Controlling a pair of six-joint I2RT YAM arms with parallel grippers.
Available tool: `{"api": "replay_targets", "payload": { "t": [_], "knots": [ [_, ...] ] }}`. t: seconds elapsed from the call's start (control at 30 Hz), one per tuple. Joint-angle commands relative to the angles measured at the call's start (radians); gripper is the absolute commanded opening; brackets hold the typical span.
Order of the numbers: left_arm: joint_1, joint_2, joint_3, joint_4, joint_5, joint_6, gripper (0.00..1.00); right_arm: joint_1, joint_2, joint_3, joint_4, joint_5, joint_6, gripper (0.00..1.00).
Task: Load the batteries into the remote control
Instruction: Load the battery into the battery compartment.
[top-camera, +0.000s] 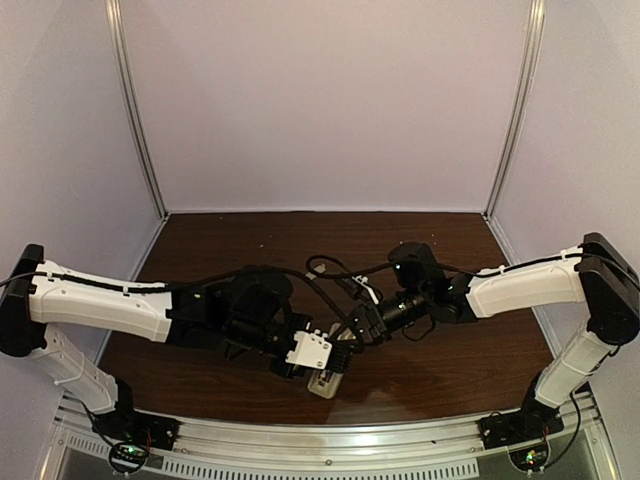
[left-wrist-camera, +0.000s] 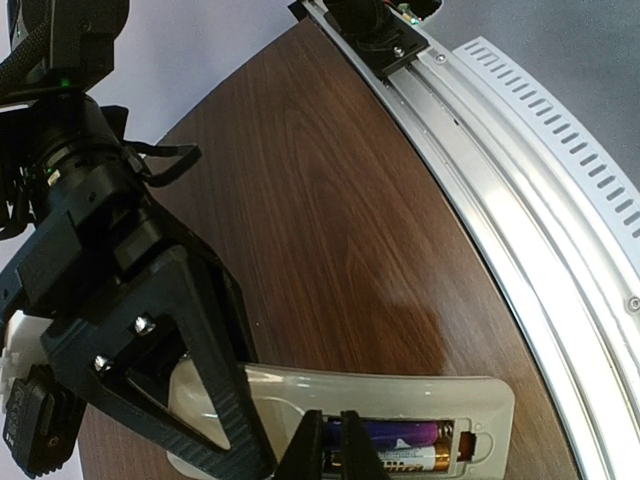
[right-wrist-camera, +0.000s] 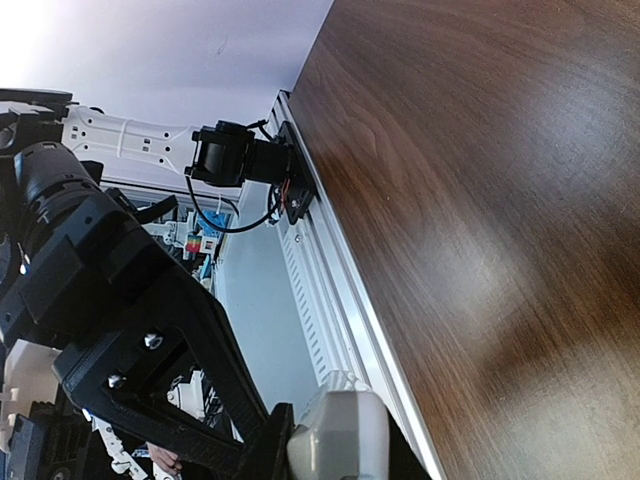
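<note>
The white remote control (left-wrist-camera: 400, 395) is held back-up above the brown table with its battery bay open. Two batteries lie side by side in the bay: a blue-purple one (left-wrist-camera: 405, 433) and a whitish one (left-wrist-camera: 415, 458) with a gold end. My left gripper (left-wrist-camera: 332, 432) points down at the left end of the bay, its tips almost together over the batteries, and I see nothing gripped between them. My right gripper (right-wrist-camera: 338, 452) is shut across one end of the remote control (right-wrist-camera: 342, 432). In the top view both grippers meet over the remote control (top-camera: 325, 385) near the front edge.
A metal rail (left-wrist-camera: 520, 200) runs along the table's near edge, close beside the remote. The right arm's black finger frame (left-wrist-camera: 190, 370) covers the remote's left part in the left wrist view. White walls enclose the table on three sides.
</note>
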Motion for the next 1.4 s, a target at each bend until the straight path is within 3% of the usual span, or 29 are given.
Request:
{"api": "replay_targets", "payload": {
  "t": [0.0,1.37],
  "knots": [
    [-0.001,0.022,0.014,-0.026,0.010,-0.003,0.07,0.011,-0.007,0.043,0.001,-0.018,-0.022,0.00],
    [0.000,0.085,-0.049,-0.059,0.108,-0.089,0.04,0.011,-0.194,0.054,0.077,-0.034,-0.030,0.00]
  ]
}}
